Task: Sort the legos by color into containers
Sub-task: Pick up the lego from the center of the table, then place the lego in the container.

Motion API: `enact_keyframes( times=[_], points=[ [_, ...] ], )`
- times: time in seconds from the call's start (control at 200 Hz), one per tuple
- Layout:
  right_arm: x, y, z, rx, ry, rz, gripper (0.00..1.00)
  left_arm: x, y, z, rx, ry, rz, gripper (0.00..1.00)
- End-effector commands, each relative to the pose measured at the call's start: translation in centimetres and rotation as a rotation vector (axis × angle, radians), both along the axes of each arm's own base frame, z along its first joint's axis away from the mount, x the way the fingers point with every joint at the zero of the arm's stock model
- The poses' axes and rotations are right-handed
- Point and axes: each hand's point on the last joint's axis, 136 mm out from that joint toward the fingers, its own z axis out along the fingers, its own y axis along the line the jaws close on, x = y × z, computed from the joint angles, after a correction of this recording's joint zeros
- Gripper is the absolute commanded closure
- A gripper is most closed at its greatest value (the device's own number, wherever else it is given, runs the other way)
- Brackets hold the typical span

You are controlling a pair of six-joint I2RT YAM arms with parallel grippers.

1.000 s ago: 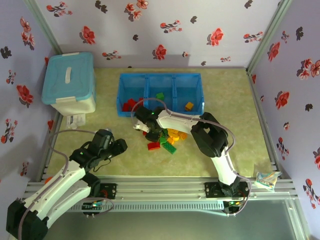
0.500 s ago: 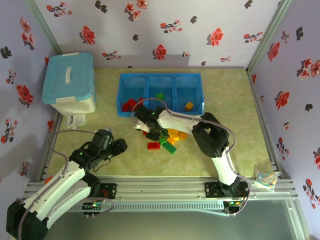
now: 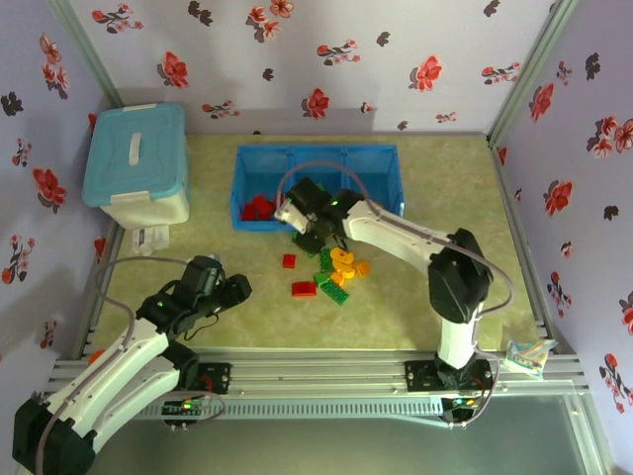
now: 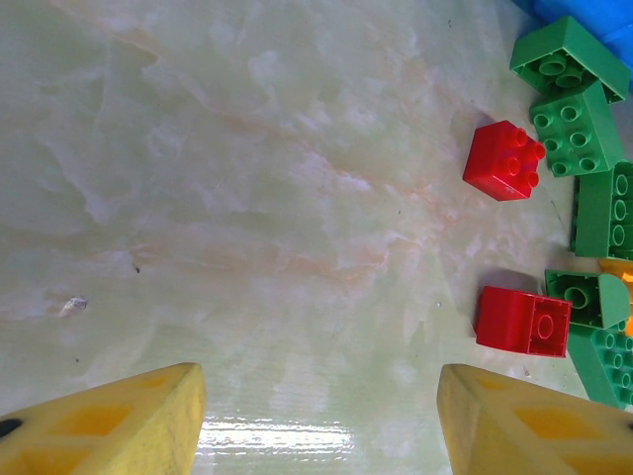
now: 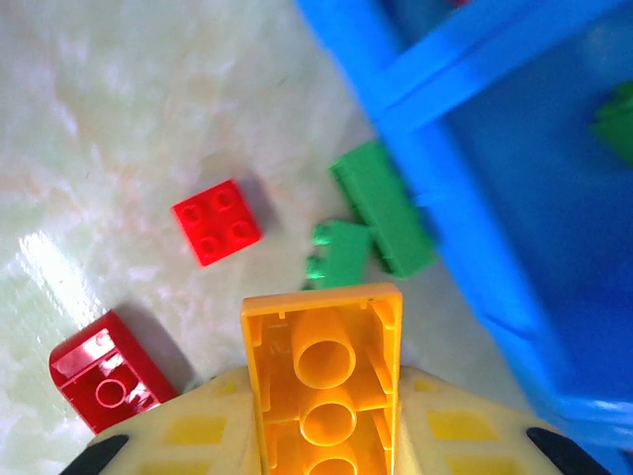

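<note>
Holding orange brick [image 5: 321, 381], right hand [image 5: 324, 435] hovers beside tray [image 5: 455, 228].

Bright, even light falls from overhead. A white glare streak sits on the table [image 4: 247, 198] between the left gripper's [image 4: 316, 401] spread jaws, and the red bricks [image 4: 504, 158] ahead of it throw short, soft shadows. Past the right gripper [image 5: 321, 426], the blue tray [image 5: 475, 198] looks smeared and soft, though the orange brick [image 5: 321, 346] it clamps looks crisp.

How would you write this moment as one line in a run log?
right pincer: shut on orange brick, near blue tray | left pincer: open, above table
</note>
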Motion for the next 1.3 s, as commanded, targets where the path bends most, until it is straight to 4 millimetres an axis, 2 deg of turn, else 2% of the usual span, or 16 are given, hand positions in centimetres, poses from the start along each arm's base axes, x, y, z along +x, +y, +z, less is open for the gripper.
enact_keyframes(
  times=[0.0,0.1,0.205,0.32,0.49,0.795,1.07,1.195,1.26,1.295],
  points=[
    [2.4,-2.3,3.6,0.121,-0.048,-0.161,0.76,0.2,0.0,0.5,0.008,-0.016,-0.020,0.37],
    [4.7,-5.3,5.6,0.169,-0.118,-0.291,0.75,0.1,0.0,0.5,0.015,-0.016,-0.031,0.37],
    [6.8,-8.7,6.5,0.185,-0.150,-0.422,0.75,0.1,-0.1,0.6,0.017,-0.019,-0.042,0.37],
    [9.2,-12.2,6.5,0.192,-0.178,-0.574,0.75,0.0,-0.4,0.6,0.019,-0.019,-0.059,0.37],
    [11.8,-15.4,5.3,0.221,-0.141,-0.721,0.75,-0.1,-1.3,0.1,0.030,0.000,-0.091,0.37],
    [15.4,-16.6,2.9,0.185,-0.098,-0.804,0.76,-0.3,-3.6,0.3,0.091,-0.019,-0.173,0.36],
    [16.2,-16.0,0.5,0.173,-0.039,-0.827,0.73,-0.4,-5.1,0.5,0.096,-0.032,-0.227,0.36],
    [15.9,-15.9,0.1,0.181,-0.024,-0.836,0.64,-0.5,-5.5,0.5,0.105,-0.034,-0.246,0.36],
    [15.6,-15.7,0.6,0.203,-0.024,-0.830,0.49,-0.5,-5.7,0.7,0.107,-0.038,-0.253,0.36],
    [15.5,-15.6,1.0,0.216,-0.028,-0.827,0.45,-0.5,-5.9,0.8,0.105,-0.042,-0.260,0.36]
  ],
)
